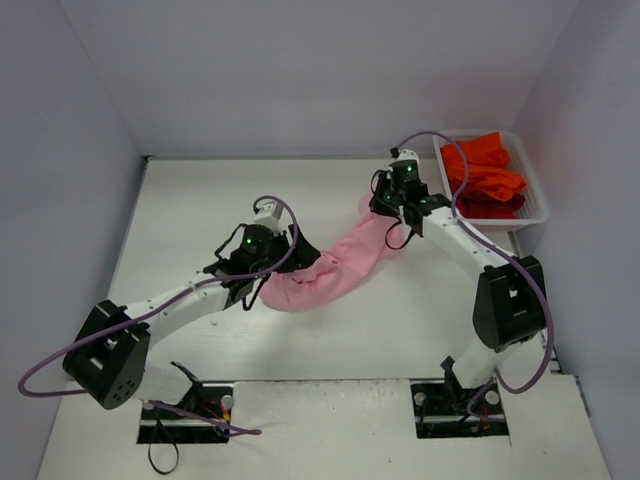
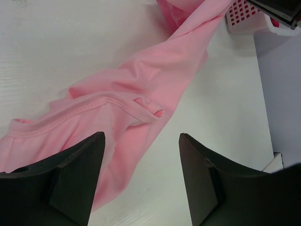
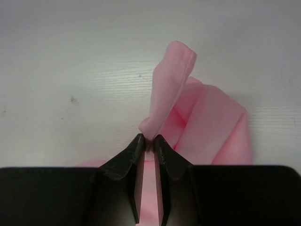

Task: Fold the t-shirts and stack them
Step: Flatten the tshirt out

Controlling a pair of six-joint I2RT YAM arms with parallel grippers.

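Pink t-shirt point(image 1: 330, 272): bunched beside basket point(image 1: 538, 195); likely being spread flat.
Right gripper point(image 3: 148, 138): clenched on its edge.
Left gripper point(image 2: 141, 136): released; should grasp next.

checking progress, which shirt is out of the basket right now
The light pink t-shirt: it lies stretched across the table with the right gripper shut on one end. The orange-red t-shirts sit bunched in the white basket.

No readable text or labels
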